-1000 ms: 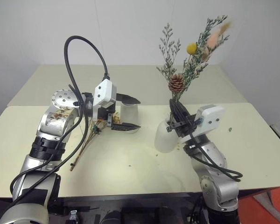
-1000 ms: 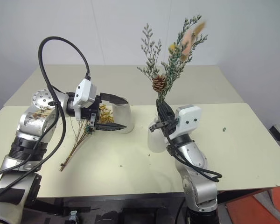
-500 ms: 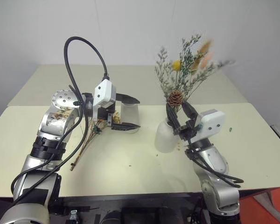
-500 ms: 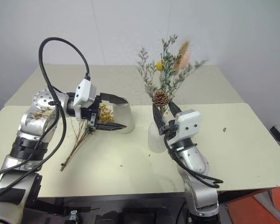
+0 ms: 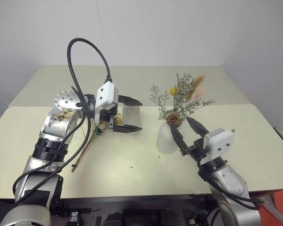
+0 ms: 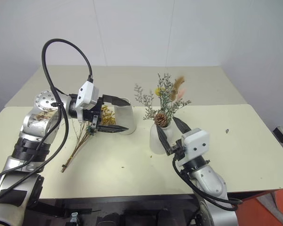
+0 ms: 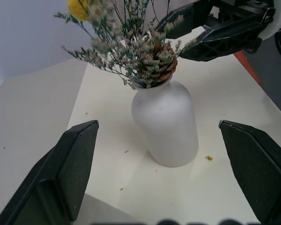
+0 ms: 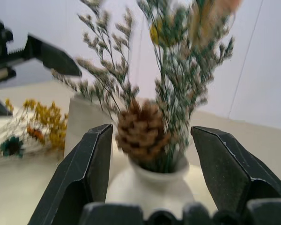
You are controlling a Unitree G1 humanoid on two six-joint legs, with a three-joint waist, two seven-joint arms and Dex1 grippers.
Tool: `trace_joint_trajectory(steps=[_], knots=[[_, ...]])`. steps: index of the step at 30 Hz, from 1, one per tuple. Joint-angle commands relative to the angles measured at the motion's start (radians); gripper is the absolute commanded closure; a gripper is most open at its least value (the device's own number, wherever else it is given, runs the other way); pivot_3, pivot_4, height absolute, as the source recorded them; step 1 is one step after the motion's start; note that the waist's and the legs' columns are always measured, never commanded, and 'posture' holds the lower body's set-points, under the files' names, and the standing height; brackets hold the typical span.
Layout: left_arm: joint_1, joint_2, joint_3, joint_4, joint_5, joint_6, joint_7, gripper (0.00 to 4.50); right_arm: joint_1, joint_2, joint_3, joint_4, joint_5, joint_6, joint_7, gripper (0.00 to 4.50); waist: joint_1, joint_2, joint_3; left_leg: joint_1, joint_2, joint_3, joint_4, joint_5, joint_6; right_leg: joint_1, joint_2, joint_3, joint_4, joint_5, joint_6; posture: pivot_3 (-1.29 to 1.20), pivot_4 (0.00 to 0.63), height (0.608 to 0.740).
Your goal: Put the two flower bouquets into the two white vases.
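The grey-green bouquet (image 5: 178, 100) with its pinecone (image 5: 174, 119) stands upright in the squat white vase (image 5: 165, 140). My right gripper (image 5: 180, 123) is open just in front of that vase, one finger on each side of the neck, touching nothing. The tall white vase (image 5: 131, 117) stands left of it. My left gripper (image 5: 141, 115) hangs open at the tall vase, pointing toward the squat one. The yellow-orange bouquet (image 5: 90, 137) lies on the table under my left arm, with its blooms (image 6: 106, 116) beside the tall vase.
The cream table (image 5: 132, 165) has small flower crumbs around the vases. A second table (image 5: 132, 75) stands behind it against a white wall. A black cable (image 5: 85, 47) loops above my left arm.
My right gripper opened and let go of the grey-green bouquet, which sank into the squat vase. The right hand then drew back and down. The left arm has not moved.
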Motion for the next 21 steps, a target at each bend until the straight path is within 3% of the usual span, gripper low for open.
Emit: trace_joint_trajectory(steps=[1,4,8,11,14,16,19,21], knots=[[-0.018,0.003,0.055,-0.044,-0.062,0.033,0.009,0.00,0.044,-0.044,-0.050,-0.092,0.038,-0.028,0.046,1.29,0.001,0.000,0.000,0.000,0.000,0.000,0.000,0.000,0.000,0.000,0.000,0.000,0.000,0.000,0.001,0.00,0.150,0.740],[-0.006,0.008,0.104,-0.090,-0.134,0.095,0.028,0.00,0.099,-0.095,-0.119,-0.148,0.093,-0.007,0.086,1.29,0.001,0.000,0.000,0.000,0.000,0.000,0.000,0.000,0.000,0.000,0.000,0.000,0.000,-0.001,0.001,0.00,0.150,0.740],[0.066,0.029,0.141,-0.156,-0.159,0.147,0.082,0.00,0.182,-0.225,-0.313,-0.240,0.282,0.070,0.179,1.29,0.001,0.000,0.000,0.002,0.000,0.000,0.000,0.000,0.000,0.002,0.000,0.000,0.000,-0.001,0.002,0.00,0.150,0.740],[0.176,0.036,0.198,-0.267,-0.209,0.247,0.186,0.00,0.210,-0.419,-0.514,-0.270,0.574,0.203,0.256,1.29,-0.001,0.000,0.000,0.011,0.001,0.000,-0.001,0.000,0.000,0.012,-0.001,0.000,-0.002,-0.002,0.003,0.00,0.150,0.740],[0.243,0.044,0.240,-0.348,-0.241,0.312,0.272,0.00,0.217,-0.571,-0.616,-0.263,0.752,0.278,0.299,1.29,0.001,-0.002,-0.001,0.015,0.002,0.001,-0.002,0.000,0.000,0.016,-0.001,0.000,-0.003,-0.002,0.003,0.00,0.150,0.740],[0.291,0.053,0.285,-0.393,-0.248,0.345,0.344,0.00,0.185,-0.703,-0.640,-0.235,0.873,0.365,0.311,1.29,0.005,-0.002,-0.001,0.015,0.003,-0.001,-0.001,0.000,0.000,0.016,0.001,-0.002,-0.003,-0.003,0.002,0.00,0.150,0.740],[0.331,0.097,0.357,-0.457,-0.245,0.427,0.454,0.00,0.070,-0.849,-0.576,-0.170,0.961,0.448,0.294,0.75,0.003,-0.003,-0.001,0.015,0.003,0.000,-0.002,0.000,0.000,0.015,0.000,-0.001,-0.003,-0.003,0.001,0.00,0.150,0.740],[0.348,0.149,0.386,-0.509,-0.235,0.501,0.523,0.00,-0.043,-0.921,-0.504,-0.114,1.030,0.497,0.259,0.13,0.002,-0.004,0.000,0.015,0.002,0.001,-0.002,0.000,0.000,0.015,0.000,0.000,-0.004,-0.003,0.001,0.00,0.150,0.740]])
